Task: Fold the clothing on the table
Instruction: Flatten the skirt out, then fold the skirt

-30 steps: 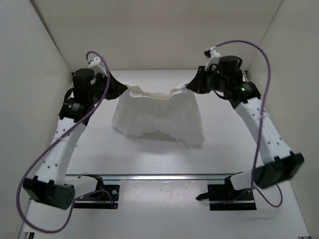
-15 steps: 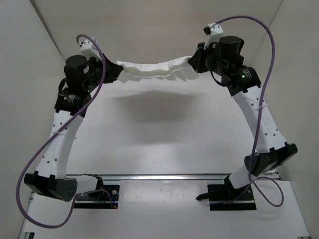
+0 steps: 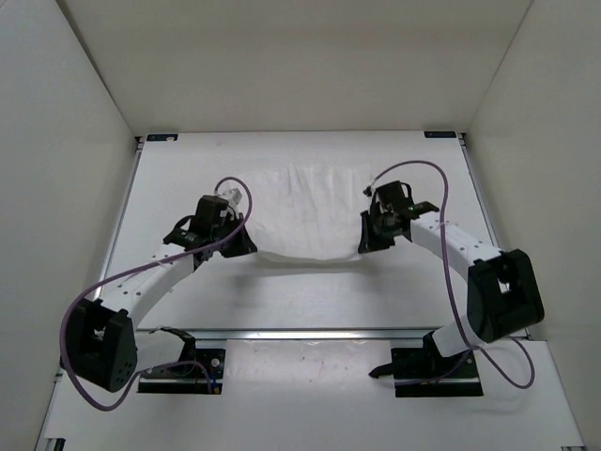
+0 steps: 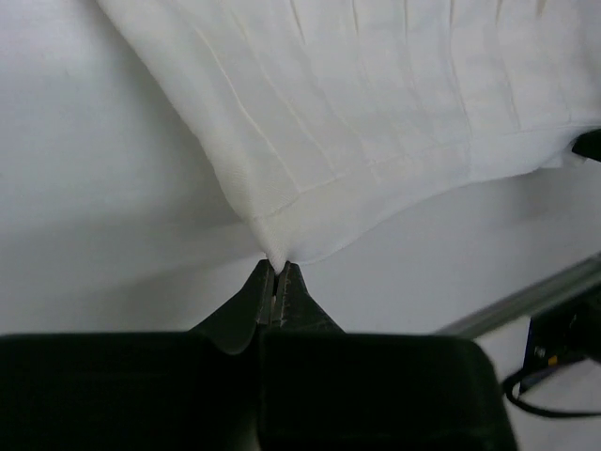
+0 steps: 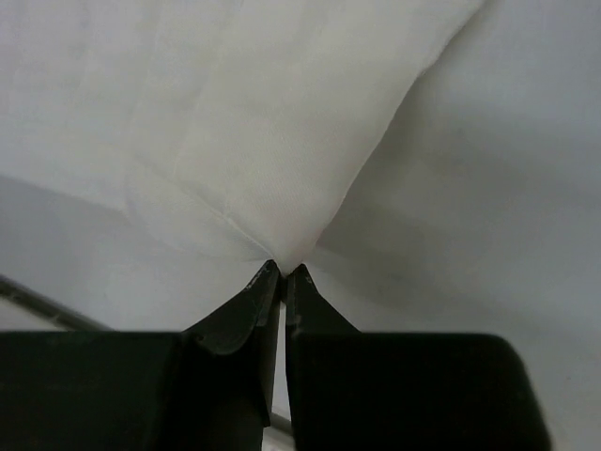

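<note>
White walls [image 3: 282, 66] box in the bench [image 3: 188, 169]; seen from above, the clothing [image 3: 310, 211] lies spread at its middle. Left wrist view: the left end effector [image 4: 278, 272] is clamped tight on a clothing corner. Right wrist view: the right end effector [image 5: 283, 272] pinches another corner.

No text, label, brand, number or sign is showing legibly in any view. The clothing [image 3: 310, 207] and the tabletop [image 3: 188, 169] are both presenting plain white surfaces with nothing readable on them.
</note>
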Controlling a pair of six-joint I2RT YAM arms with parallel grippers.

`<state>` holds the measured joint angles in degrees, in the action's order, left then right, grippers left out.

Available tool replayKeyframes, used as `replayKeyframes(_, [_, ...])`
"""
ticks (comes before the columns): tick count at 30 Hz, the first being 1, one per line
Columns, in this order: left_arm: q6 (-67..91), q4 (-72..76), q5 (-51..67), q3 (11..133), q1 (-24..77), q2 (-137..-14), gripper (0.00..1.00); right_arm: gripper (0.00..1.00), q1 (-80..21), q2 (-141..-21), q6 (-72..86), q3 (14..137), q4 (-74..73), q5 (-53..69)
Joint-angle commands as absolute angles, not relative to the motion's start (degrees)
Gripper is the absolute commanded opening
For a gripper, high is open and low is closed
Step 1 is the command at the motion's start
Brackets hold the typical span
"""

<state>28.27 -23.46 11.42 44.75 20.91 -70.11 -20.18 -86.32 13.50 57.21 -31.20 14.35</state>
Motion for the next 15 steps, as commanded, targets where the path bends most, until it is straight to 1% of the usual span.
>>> replayKeyframes(1, [29.6,-27.9,12.8,42.5,23.8,-63.8,0.0,0.01,-22.5,-75.9,17.7,52.1,-31.5,17.8])
replayKeyframes(4, [30.8,-32.3,13.5,39.4,24.4,-58.5,0.0,0.0,-26.6,-72.2,19.8,49.9,-37.7,17.4])
replayKeyframes(7, [31.4,-38.1,13.1,38.5,25.8,-53.4,0.0,0.0,-28.4,-69.4,22.0,48.3,-40.9,17.8])
replayKeyframes(11, [33.5,-42.0,14.1,36.9,26.7,-46.0,0.0,0.0,-28.4,-65.0,24.3,46.6,-43.6,18.4])
replayKeyframes(15, [35.4,-44.6,15.3,35.1,26.5,-38.1,0.0,0.0,-27.2,-57.9,25.8,44.1,-45.8,18.5])
